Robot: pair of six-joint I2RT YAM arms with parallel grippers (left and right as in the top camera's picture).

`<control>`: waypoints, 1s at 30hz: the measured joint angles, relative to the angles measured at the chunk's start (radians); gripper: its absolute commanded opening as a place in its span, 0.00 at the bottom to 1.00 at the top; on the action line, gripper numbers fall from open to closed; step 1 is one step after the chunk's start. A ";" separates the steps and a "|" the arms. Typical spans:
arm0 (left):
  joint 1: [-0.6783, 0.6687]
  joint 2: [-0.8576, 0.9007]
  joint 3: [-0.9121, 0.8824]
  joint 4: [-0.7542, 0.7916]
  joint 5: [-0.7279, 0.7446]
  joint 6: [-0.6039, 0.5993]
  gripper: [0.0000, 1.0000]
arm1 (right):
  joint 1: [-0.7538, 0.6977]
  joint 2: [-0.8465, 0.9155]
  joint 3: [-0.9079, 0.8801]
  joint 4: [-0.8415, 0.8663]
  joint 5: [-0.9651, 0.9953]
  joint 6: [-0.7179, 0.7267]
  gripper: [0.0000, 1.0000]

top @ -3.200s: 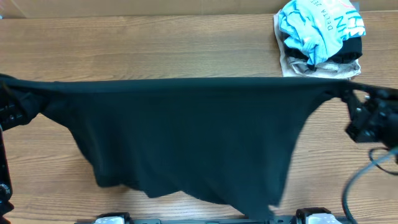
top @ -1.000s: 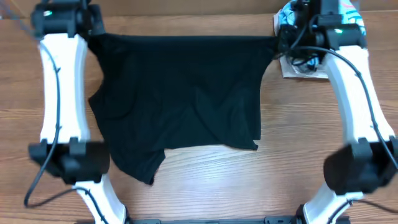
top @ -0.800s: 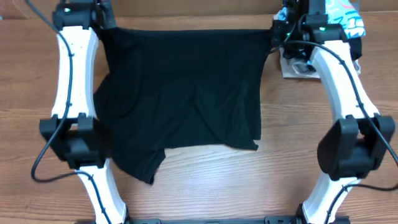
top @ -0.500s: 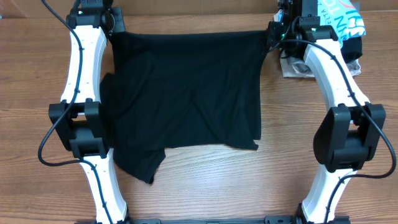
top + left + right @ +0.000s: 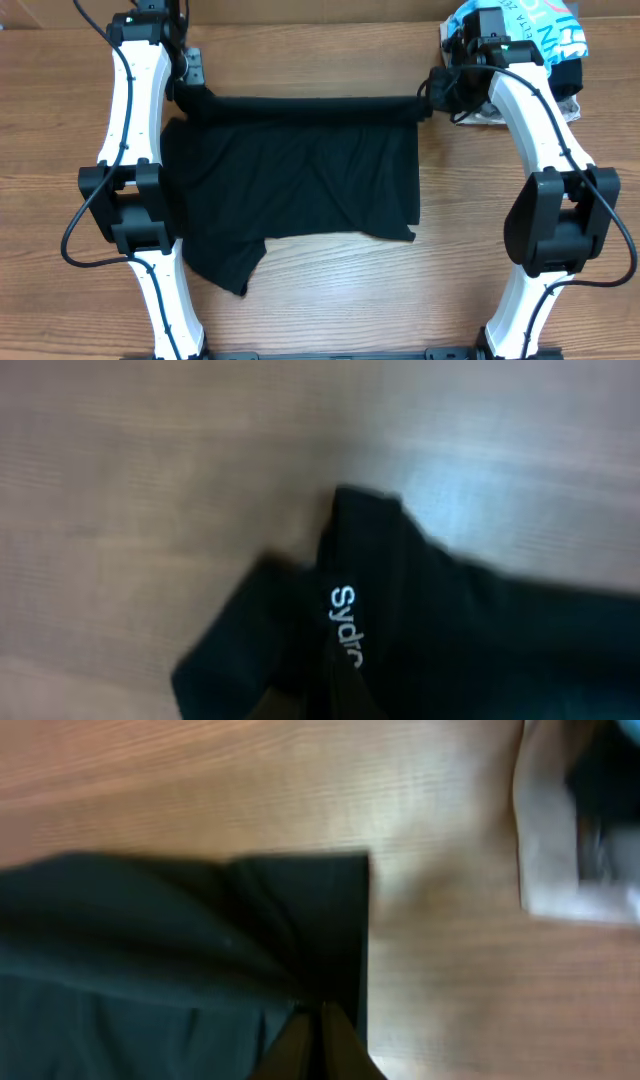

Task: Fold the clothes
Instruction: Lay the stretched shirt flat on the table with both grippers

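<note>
The black shirt [image 5: 300,190] lies spread on the wooden table, its far edge lifted and drawn toward me as a taut rolled band. My left gripper [image 5: 197,97] is shut on the band's left end; the left wrist view shows black cloth with white lettering [image 5: 345,625] pinched at my fingers [image 5: 325,700]. My right gripper [image 5: 428,100] is shut on the band's right end; the right wrist view shows my closed fingertips [image 5: 320,1035] clamping a black corner [image 5: 300,920].
A pile with a light blue tee with dark lettering [image 5: 520,45] and a beige garment [image 5: 475,108] sits at the back right, just beside my right gripper. It also shows in the right wrist view [image 5: 580,830]. Bare wood surrounds the shirt.
Both grippers have pulled the shirt's far edge from the back of the table toward the front, so the top part is starting to fold over the lower part.
</note>
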 measured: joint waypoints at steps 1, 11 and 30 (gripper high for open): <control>0.000 0.000 0.000 -0.016 0.000 0.000 0.04 | 0.000 0.000 0.000 -0.017 0.000 0.000 0.04; 0.000 0.000 -0.013 -0.149 -0.020 0.000 0.05 | 0.000 0.000 -0.129 -0.019 -0.002 0.001 0.04; 0.000 0.000 -0.063 -0.317 -0.034 0.005 1.00 | -0.003 0.000 -0.150 -0.061 -0.056 0.003 0.66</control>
